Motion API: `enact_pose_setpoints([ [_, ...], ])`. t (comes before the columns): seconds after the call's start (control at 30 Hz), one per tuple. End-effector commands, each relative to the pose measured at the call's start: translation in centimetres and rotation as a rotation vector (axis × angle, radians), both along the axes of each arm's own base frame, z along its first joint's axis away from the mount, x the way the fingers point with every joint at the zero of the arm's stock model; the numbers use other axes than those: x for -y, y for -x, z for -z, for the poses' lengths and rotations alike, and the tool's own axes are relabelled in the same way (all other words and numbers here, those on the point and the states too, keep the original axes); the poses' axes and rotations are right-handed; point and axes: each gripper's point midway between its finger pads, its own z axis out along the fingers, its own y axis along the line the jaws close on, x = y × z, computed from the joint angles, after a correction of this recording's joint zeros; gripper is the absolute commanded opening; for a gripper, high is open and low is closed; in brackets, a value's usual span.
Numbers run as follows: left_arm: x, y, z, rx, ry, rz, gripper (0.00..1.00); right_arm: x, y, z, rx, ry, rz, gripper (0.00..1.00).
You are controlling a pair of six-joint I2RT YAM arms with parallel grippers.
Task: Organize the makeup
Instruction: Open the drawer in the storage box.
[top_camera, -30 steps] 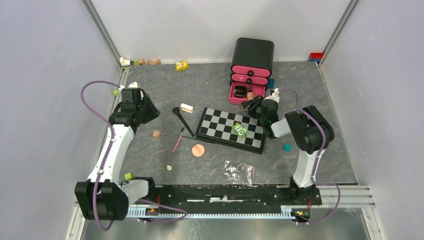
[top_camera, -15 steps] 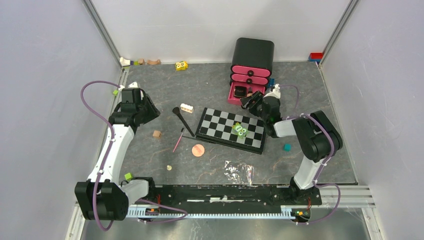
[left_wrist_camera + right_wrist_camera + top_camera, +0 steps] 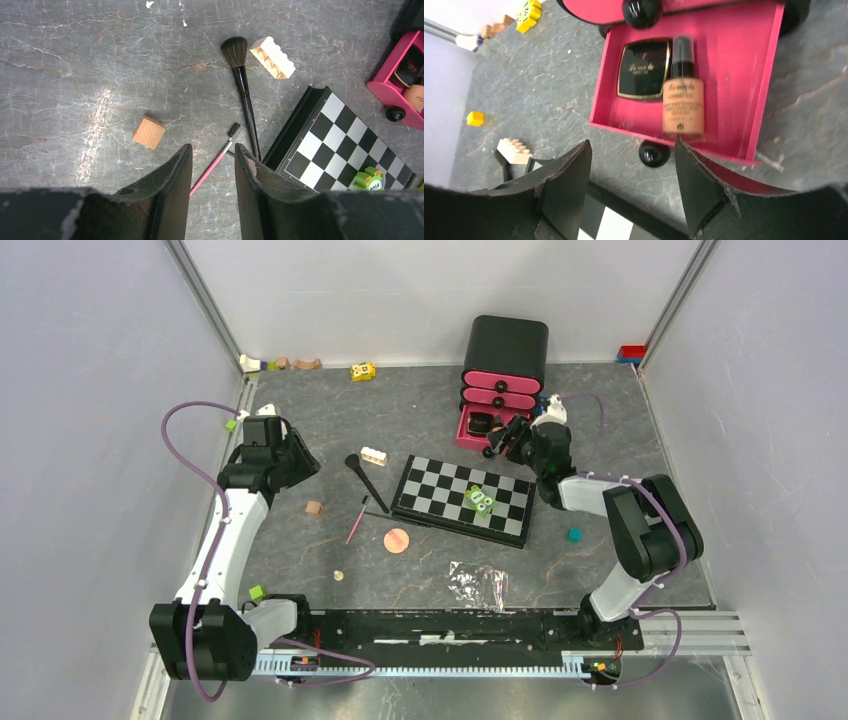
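Observation:
The open pink drawer (image 3: 769, 75) of the black-and-pink organizer (image 3: 505, 350) holds a black square compact (image 3: 644, 68) and a peach foundation bottle (image 3: 682, 102). My right gripper (image 3: 631, 175) is open and empty, just in front of the drawer's black knob (image 3: 654, 153); it also shows in the top view (image 3: 508, 440). On the floor lie a black long-handled brush (image 3: 243, 90), a pink pencil (image 3: 216, 159) and a round peach puff (image 3: 397, 540). My left gripper (image 3: 212, 155) is open and empty above the pink pencil, at far left in the top view (image 3: 300, 462).
A chequered board (image 3: 462, 499) with green toys (image 3: 481, 500) lies between the arms. A cream brick (image 3: 272, 57), a wooden cube (image 3: 149, 132), a clear wrapper (image 3: 478, 583), a teal block (image 3: 574, 534) and small blocks along the back wall (image 3: 363, 371) are scattered around.
My right gripper has risen a little, staying near the open drawer's front. The left arm has not moved.

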Motion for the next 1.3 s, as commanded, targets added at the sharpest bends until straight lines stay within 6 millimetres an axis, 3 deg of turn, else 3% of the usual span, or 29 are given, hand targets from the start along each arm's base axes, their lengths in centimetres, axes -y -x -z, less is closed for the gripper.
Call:
enact_pose_setpoints([
  [0.0,0.1,-0.6,-0.9,0.047,0.001,0.022,0.43,-0.5,-2.7,-2.0,0.038,0.173,-0.144,0.68],
  [0.17,-0.1,-0.5,-1.1,0.054,-0.006,0.015,0.43,-0.9,-4.2,-1.1,-0.001,0.270,-0.227,0.68],
  [0.7,0.0,-0.5,-1.1,0.053,-0.002,0.017,0.43,-3.5,-4.4,1.0,-0.038,0.223,-0.388,0.63],
  [1.13,0.1,-0.5,-1.0,0.050,-0.001,0.019,0.43,-3.2,-3.7,1.5,-0.052,0.238,-0.393,0.62],
  [1.27,0.1,-0.5,-1.0,0.048,0.000,0.020,0.43,-2.9,-4.2,0.5,-0.027,0.248,-0.369,0.63],
])
